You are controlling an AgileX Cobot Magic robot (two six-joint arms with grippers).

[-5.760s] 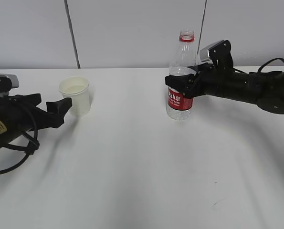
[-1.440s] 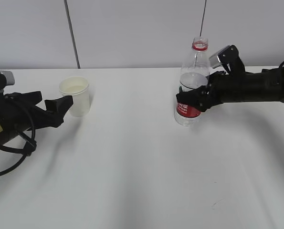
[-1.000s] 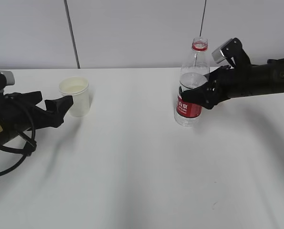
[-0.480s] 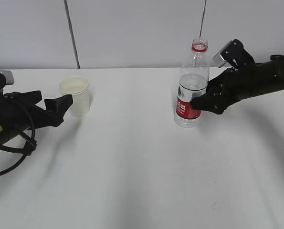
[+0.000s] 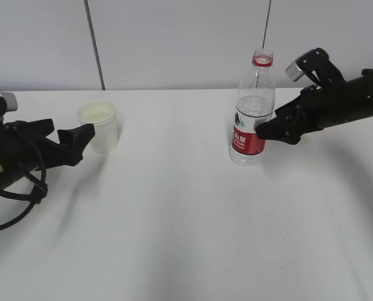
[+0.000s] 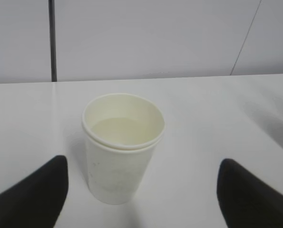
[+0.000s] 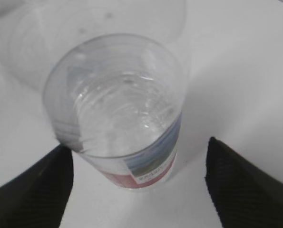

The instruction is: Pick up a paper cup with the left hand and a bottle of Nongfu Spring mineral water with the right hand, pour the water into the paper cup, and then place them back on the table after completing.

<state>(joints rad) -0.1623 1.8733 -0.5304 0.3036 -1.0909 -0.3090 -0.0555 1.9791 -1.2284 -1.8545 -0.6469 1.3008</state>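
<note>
The white paper cup (image 5: 99, 127) stands upright on the table (image 5: 173, 219) at the left; it holds pale liquid (image 6: 123, 131). My left gripper (image 5: 76, 133) is open just before the cup, its fingers wide apart and clear of the cup (image 6: 122, 147). The clear uncapped bottle (image 5: 252, 119) with a red label stands upright at centre right, with water (image 5: 253, 122) in it. My right gripper (image 5: 264, 130) is open beside the bottle's right side; in the right wrist view its fingers flank the bottle (image 7: 122, 109) without touching it.
A grey panelled wall (image 5: 173, 44) runs behind the table's far edge. Loose black cables (image 5: 23, 207) hang from the left arm at the left edge.
My right gripper has opened and let go of the bottle, then drawn back a little to the right. The bottle stays standing. The left arm and cup have not moved.
</note>
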